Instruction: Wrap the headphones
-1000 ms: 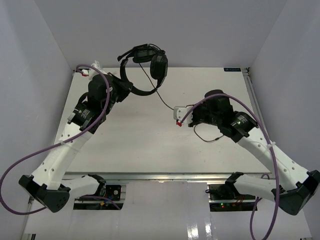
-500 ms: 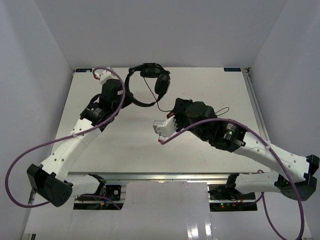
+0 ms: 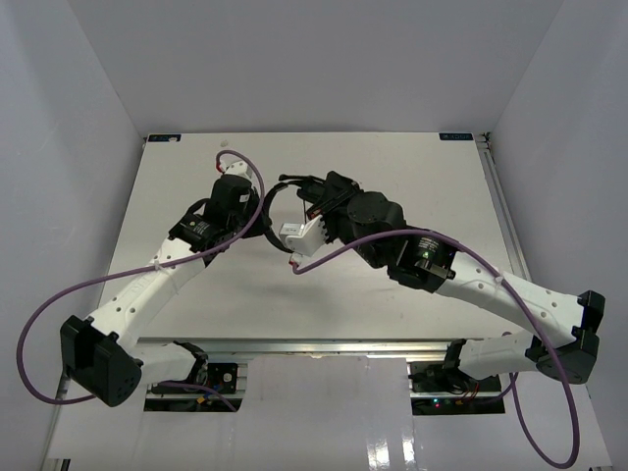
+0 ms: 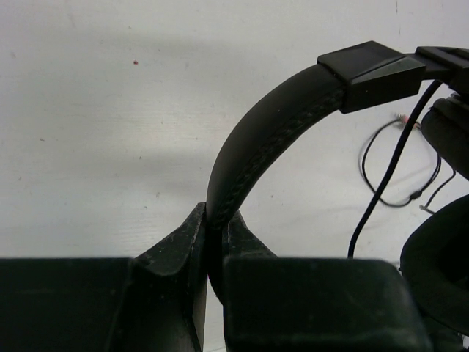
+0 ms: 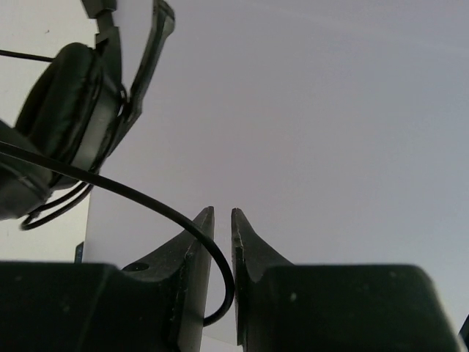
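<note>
The black headphones point(image 3: 278, 189) hang over the middle back of the table, mostly hidden between my two wrists. My left gripper point(image 3: 257, 214) is shut on the padded headband point(image 4: 271, 132), pinched between the fingertips in the left wrist view point(image 4: 216, 229). Both earcups point(image 4: 443, 271) and the thin cord point(image 4: 388, 169) show at the right there. My right gripper point(image 3: 316, 188) is close against the headphones. In the right wrist view its jaws point(image 5: 220, 214) stand nearly closed with a loop of cord point(image 5: 223, 282) between them, and one earcup point(image 5: 66, 110) is at the upper left.
White table point(image 3: 442, 186) with grey walls on three sides. Purple arm cables point(image 3: 59, 294) loop beside both arms. A loose coil of cord point(image 4: 381, 169) lies on the table under the headphones.
My left arm has brought the headphones down and toward the table's middle. My right arm has swung left and forward with the cord, right up to the headphones.
</note>
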